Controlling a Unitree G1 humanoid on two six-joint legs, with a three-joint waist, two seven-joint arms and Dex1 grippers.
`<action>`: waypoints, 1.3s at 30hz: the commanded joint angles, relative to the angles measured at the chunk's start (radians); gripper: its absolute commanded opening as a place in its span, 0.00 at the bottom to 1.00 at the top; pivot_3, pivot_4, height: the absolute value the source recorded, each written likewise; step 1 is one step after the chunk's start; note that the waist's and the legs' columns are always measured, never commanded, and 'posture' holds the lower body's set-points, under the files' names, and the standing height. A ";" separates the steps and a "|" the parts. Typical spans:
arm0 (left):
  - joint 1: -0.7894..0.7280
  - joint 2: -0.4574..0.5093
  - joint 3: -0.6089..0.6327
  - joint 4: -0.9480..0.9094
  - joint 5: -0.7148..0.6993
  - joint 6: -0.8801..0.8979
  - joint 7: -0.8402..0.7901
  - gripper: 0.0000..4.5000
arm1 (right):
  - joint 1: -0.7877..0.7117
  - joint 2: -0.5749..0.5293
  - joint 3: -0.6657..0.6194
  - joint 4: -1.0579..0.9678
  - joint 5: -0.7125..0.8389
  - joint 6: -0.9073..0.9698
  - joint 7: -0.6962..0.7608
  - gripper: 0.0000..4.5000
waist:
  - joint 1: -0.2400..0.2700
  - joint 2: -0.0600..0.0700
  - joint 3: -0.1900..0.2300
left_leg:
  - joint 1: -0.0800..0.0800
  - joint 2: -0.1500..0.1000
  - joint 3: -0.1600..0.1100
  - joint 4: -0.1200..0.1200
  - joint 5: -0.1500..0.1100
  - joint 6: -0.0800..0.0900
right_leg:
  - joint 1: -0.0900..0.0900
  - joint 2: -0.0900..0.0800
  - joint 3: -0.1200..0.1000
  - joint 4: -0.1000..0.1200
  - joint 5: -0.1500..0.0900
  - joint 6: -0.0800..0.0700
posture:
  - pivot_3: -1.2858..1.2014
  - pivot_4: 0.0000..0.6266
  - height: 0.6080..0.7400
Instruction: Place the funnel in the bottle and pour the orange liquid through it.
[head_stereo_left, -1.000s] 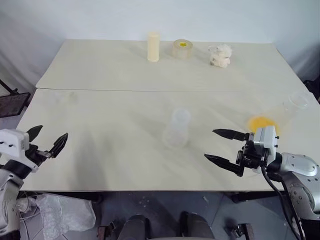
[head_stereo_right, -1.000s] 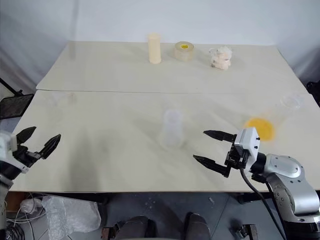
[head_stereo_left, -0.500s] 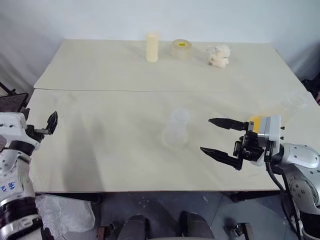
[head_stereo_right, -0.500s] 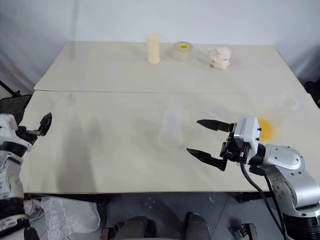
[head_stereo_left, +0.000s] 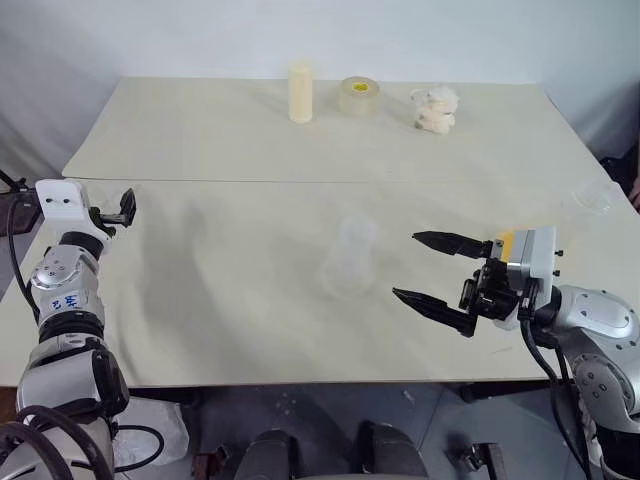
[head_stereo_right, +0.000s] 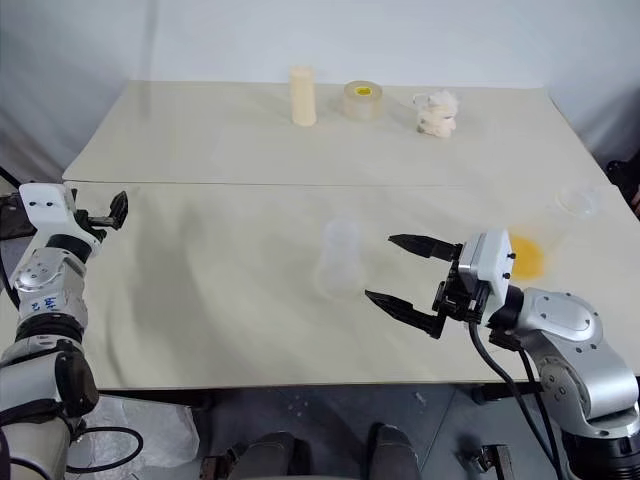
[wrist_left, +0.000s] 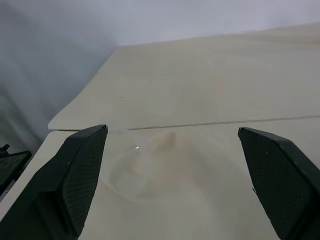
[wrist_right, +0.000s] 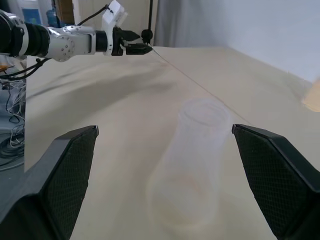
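your right gripper (head_stereo_left: 432, 269) faces the bottle (head_stereo_left: 352, 258) with jaws spread, your left gripper (wrist_left: 172, 165), also spread, frames the funnel (wrist_left: 137, 165).

1. The bottle (head_stereo_left: 354, 257) stands upright mid-table (head_stereo_left: 250, 330)
2. Right gripper (head_stereo_left: 438, 276) hangs just right of the bottle, the orange liquid (head_stereo_right: 527, 257) right of it
3. Left gripper (head_stereo_right: 112, 208) hovers at the table's left edge, the funnel (wrist_left: 142, 167) before it
4. Along the far edge, left to right: cylinder (head_stereo_left: 300, 92), tape roll (head_stereo_left: 359, 96), crumpled wad (head_stereo_left: 435, 107)
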 joint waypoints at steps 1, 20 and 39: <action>-0.043 0.026 -0.007 0.036 0.008 -0.001 0.046 0.99 | 0.005 -0.016 -0.033 -0.062 0.016 0.008 -0.024 1.00 | 0.000 0.000 0.000 | 0.000 0.000 0.000 0.000 0.000 0.000 | -0.001 0.000 0.000 0.001 0.000 0.000 | 0.52 0.24 1.00; -0.178 -0.003 -0.032 0.133 0.028 0.161 0.180 0.99 | 0.021 -0.048 -0.060 -0.089 0.029 0.037 -0.049 1.00 | 0.000 -0.003 0.000 | -0.002 0.000 0.002 0.000 0.000 0.000 | -0.004 0.000 0.000 0.003 0.000 0.000 | 0.52 0.24 1.00; -0.194 -0.013 0.013 0.147 0.010 0.209 0.164 0.01 | 0.030 -0.067 -0.072 -0.119 0.037 0.061 -0.065 1.00 | 0.001 -0.003 0.000 | -0.002 0.000 0.003 0.000 0.000 0.000 | -0.005 0.000 0.000 0.004 0.000 0.000 | 0.52 0.24 1.00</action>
